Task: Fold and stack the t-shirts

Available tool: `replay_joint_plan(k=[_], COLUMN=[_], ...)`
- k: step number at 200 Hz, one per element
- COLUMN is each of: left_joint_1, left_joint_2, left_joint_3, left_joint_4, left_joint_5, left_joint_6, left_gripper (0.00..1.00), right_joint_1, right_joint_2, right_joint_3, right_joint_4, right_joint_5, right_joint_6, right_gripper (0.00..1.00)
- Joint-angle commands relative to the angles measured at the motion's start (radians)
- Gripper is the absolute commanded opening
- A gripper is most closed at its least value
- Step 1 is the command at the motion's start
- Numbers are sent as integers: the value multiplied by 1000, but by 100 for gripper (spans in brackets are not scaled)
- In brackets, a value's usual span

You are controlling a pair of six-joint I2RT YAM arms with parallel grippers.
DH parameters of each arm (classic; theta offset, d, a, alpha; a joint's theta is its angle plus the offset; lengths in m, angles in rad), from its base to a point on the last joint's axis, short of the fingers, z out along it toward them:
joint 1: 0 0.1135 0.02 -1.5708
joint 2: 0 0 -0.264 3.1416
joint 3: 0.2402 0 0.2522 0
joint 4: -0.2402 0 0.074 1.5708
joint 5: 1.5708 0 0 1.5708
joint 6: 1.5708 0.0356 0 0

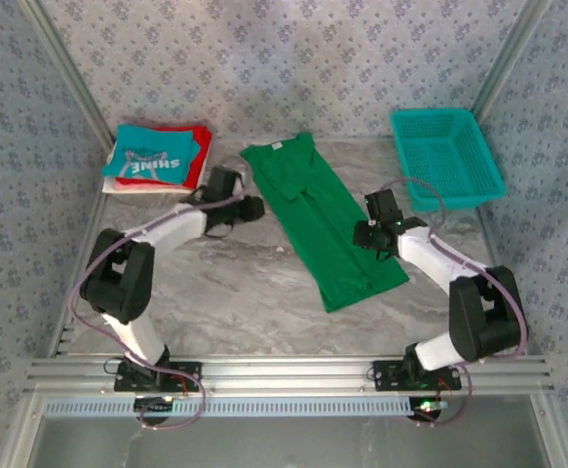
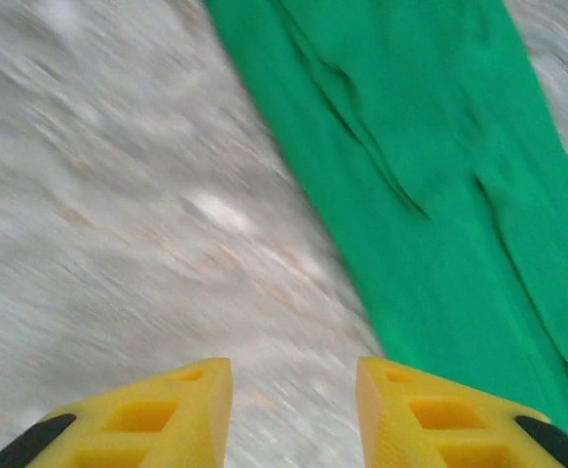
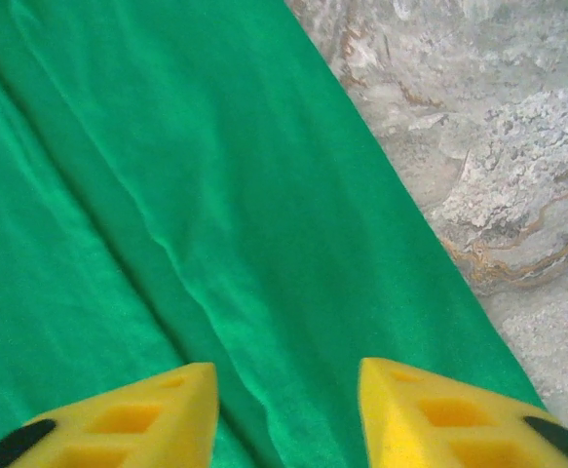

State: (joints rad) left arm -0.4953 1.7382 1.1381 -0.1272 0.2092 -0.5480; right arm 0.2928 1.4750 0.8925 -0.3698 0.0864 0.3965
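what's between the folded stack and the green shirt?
Left gripper sits there over bare table, between the stack and the green shirt; seen in top external.

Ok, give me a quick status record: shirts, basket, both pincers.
green t-shirt: folded into a long strip, lying diagonally on the table
stack: far left; teal SHINE t-shirt on top, red t-shirt and white t-shirt under it
basket: far right, apart from the shirts
left pincer: open, above bare table beside the strip's left edge
right pincer: open, above the strip near its right edge
held: nothing in either pincer
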Motion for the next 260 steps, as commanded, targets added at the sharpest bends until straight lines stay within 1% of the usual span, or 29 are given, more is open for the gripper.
replay_joint_plan(k=[1, 10, 20, 29, 49, 66, 83, 104, 127, 137, 160, 181, 209, 227, 239, 260], left_joint_1=[-119, -159, -181, -192, -194, -195, -189, -157, -101, -72, -1, 73, 162, 179, 178, 170], left_joint_2=[30, 57, 92, 129, 200, 239, 254, 253, 223, 214, 195, 170, 88, 14, -33, -119], left_joint_3=[-61, -70, -66, -52, 1, 15, 6, -36, -104, -114, -116, -116, -146, -161, -174, -234], left_joint_4=[118, 144, 184, 214, 223, 239, 236, 250, 276, 256, 198, 146, 117, 68, 35, 12], left_joint_5=[-19, -48, -41, -22, -2, 10, -8, -15, -14, -17, -21, -40, -46, -70, -71, -44], left_joint_6=[-96, -122, -152, -166, -193, -199, -198, -210, -206, -184, -118, -61, -21, 10, 24, 26], left_gripper=[33, 30, 30, 29, 28, 28, 27, 27, 27, 27, 27, 27, 28, 30, 30, 33], right_joint_1=[-40, -49, -56, -60, -60, -57, -50, -33, -4, 16, 87, 162, 248, 282, 283, 271], right_joint_2=[61, 87, 114, 142, 197, 218, 220, 205, 186, 183, 177, 189, 201, 186, 162, 110], right_joint_3=[51, 62, 73, 86, 104, 96, 74, 35, -13, -23, -32, -31, 19, 53, 62, 91], right_joint_4=[-71, -74, -80, -86, -102, -100, -92, -84, -60, -59, -61, -34, -24, -17, -8, -45], right_joint_5=[-29, -28, -25, -24, -18, -20, -25, -26, -79, -106, -133, -201, -242, -265, -277, -261], right_joint_6=[13, 14, 15, 16, 15, 15, 16, 29, 65, 86, 154, 251, 366, 415, 437, 406], right_gripper=[34, 28, 26, 24, 19, 18, 18, 18, 18, 18, 18, 19, 20, 21, 22, 24])
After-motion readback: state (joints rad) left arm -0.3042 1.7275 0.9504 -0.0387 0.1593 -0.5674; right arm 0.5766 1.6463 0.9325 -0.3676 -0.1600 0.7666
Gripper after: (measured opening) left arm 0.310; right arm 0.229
